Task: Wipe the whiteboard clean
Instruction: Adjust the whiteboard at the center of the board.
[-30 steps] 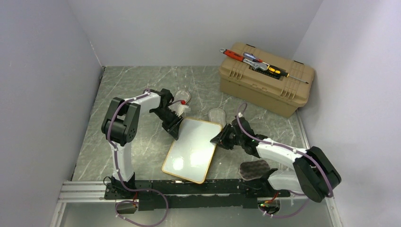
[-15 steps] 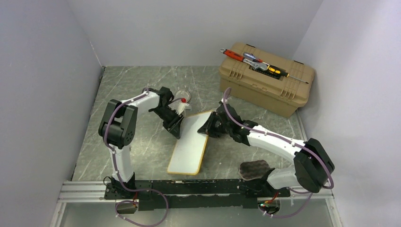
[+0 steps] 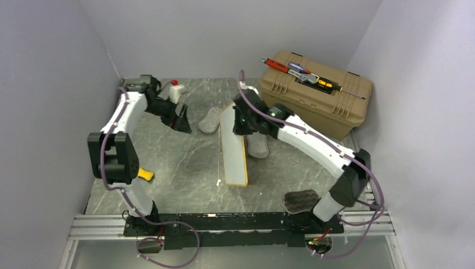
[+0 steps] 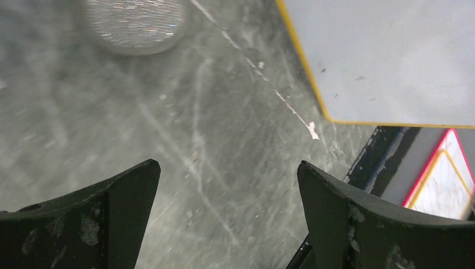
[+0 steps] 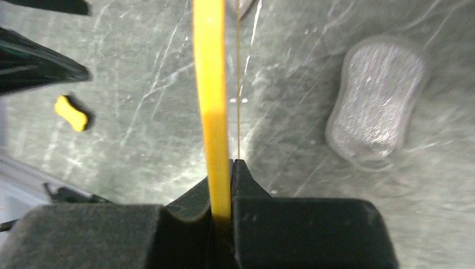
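While whiteboard (image 3: 232,151) stands tilted on edge, right jaws clenched on its yellow frame; left jaws released, apart.

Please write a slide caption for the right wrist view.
Right gripper shut on the whiteboard, seen edge-on, above the grey table.

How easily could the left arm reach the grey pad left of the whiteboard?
Probably easily. The left gripper is open, just left of the grey pad, with only bare table between. The whiteboard, pinched on edge by the right gripper, stands on the pad's far side.
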